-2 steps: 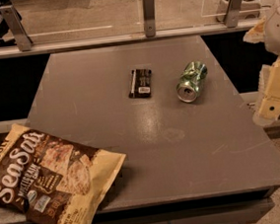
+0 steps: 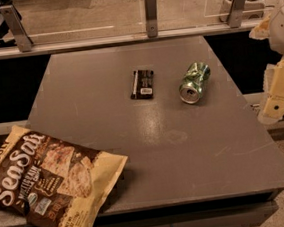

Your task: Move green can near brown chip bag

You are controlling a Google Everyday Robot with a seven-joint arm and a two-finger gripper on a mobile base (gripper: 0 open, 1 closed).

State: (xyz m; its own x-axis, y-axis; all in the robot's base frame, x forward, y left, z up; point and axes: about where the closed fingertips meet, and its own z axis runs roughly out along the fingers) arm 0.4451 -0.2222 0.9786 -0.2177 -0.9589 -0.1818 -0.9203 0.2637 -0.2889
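- The can (image 2: pixel 194 82) lies on its side on the worktop (image 2: pixel 186 151), far right, just beside a dark bar (image 2: pixel 143 83).
- The bag (image 2: pixel 48 182) lies at the near left corner, well apart from the can.
- The pincer (image 2: pixel 279 92) hangs beyond the worktop's right edge; it is spread.

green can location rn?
Camera view: green can lies on its side, right of the snack bar; pincer hangs right of the table.

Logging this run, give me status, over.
Copy: gripper beyond right edge of table, touching nothing; green can on its side, toward far right of table; brown chip bag at near-left corner; dark snack bar just left of can.
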